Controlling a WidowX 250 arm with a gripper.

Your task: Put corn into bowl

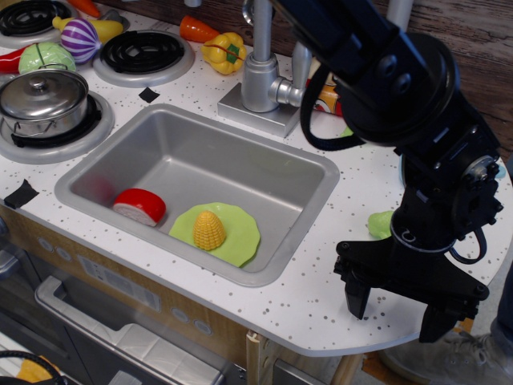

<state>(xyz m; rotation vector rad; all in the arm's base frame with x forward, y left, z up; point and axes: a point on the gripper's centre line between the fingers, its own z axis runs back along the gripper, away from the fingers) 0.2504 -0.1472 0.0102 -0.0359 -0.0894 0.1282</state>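
The yellow corn lies on a flat lime-green plate at the front of the sink basin. My gripper is open and empty. It hangs over the white counter at the front right, well right of the sink and the corn. The bowl is almost wholly hidden behind my arm; only a thin pale blue sliver shows at the arm's left edge.
A red-and-white toy piece lies in the sink left of the plate. A lidded steel pot sits on the left burner. The faucet stands behind the sink, a yellow pepper beside it. A green toy piece lies by my arm.
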